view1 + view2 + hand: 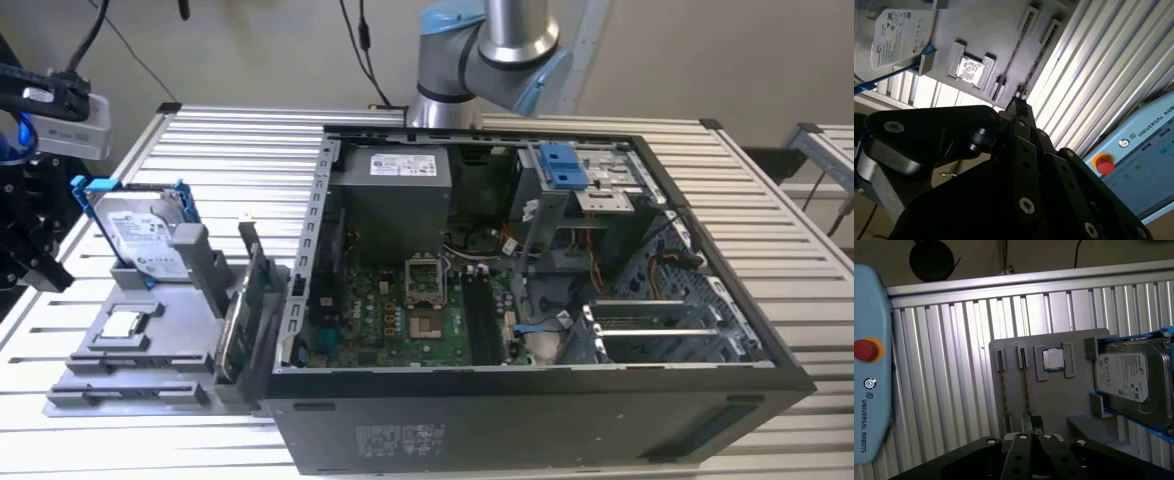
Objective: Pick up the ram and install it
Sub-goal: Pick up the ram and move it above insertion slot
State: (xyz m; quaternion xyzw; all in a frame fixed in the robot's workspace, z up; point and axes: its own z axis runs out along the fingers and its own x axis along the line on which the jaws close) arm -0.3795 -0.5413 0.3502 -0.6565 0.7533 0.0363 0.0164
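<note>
Near the gray holder [1059, 405], gripper [1032, 426] pinched closed, apart from the ram [1025, 390] upright in its slot

Printed white label [1124, 377] on hard drive [1160, 390], dark lettering [869, 425] on pale blue pendant [874, 305], sticker [404, 163] on power supply [394, 205]

We see arm [487, 45] rise behind computer case [534, 430]: silver tube, pale blue joints, close to case's rear wall. Black gripper [47, 272] hangs well apart from case, off its side toward exterior view's left, tips downward. In both wrist views we note fingers [1021, 445] [1024, 150] pressed together, black linkages folded inward, nothing visible between tips.
</note>
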